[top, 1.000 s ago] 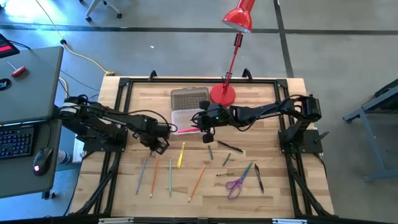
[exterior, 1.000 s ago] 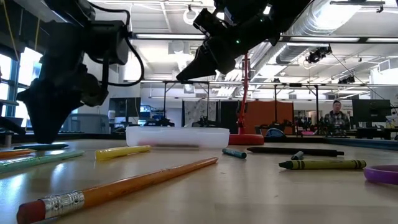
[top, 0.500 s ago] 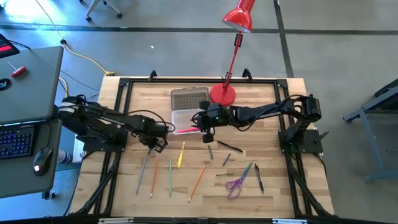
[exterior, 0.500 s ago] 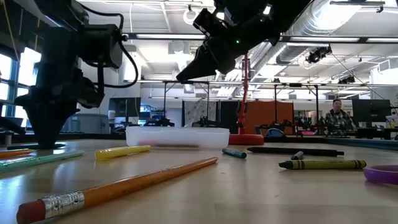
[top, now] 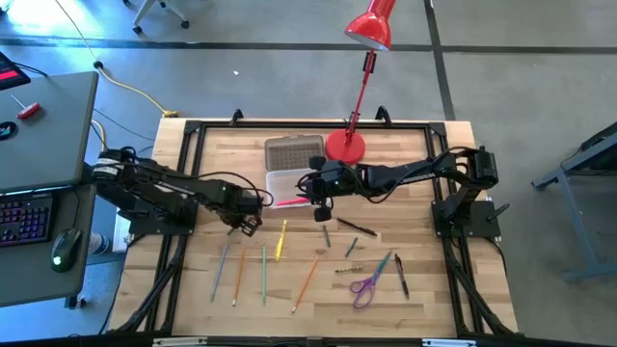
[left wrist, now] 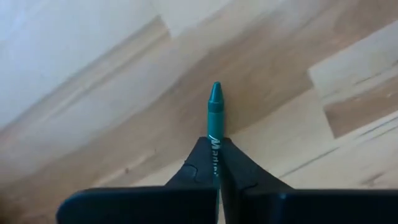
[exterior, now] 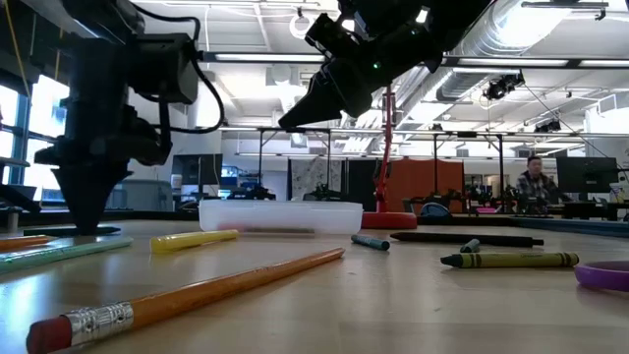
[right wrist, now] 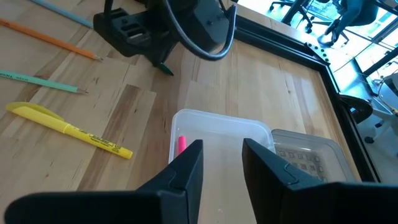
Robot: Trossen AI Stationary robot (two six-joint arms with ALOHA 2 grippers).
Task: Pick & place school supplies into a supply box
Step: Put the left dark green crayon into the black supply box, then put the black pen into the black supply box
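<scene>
The left gripper (top: 248, 223) is down at the counter (top: 424, 299), its two fingers pressed together on a green crayon (left wrist: 214, 118). In the left wrist view the crayon's shaft is pinched between the fingertips (left wrist: 199, 163) and its pointed end sticks out ahead of them, low over the wood.

The right gripper (top: 321, 209) hangs above the counter, its fingers spread apart with nothing between them. Directly below and ahead of it sits the supply box (right wrist: 219, 140), a clear tray with its ribbed lid (top: 294, 151) folded open on the side away from that gripper. A pink-red marker (right wrist: 181, 145) lies in the tray's near corner, just under the right gripper's fingers (right wrist: 184, 172). In the low view the box (exterior: 280, 214) stands beneath that gripper (exterior: 295, 116), well clear of it.

A yellow highlighter (top: 281, 240) lies between the two grippers, a little nearer the left one. An orange pencil (top: 307, 280) and a green pencil (top: 263, 274) lie farther out from the left gripper, toward the counter's front. The purple-handled scissors (top: 366, 281) lie well apart from the right gripper, on the side away from the box.
</scene>
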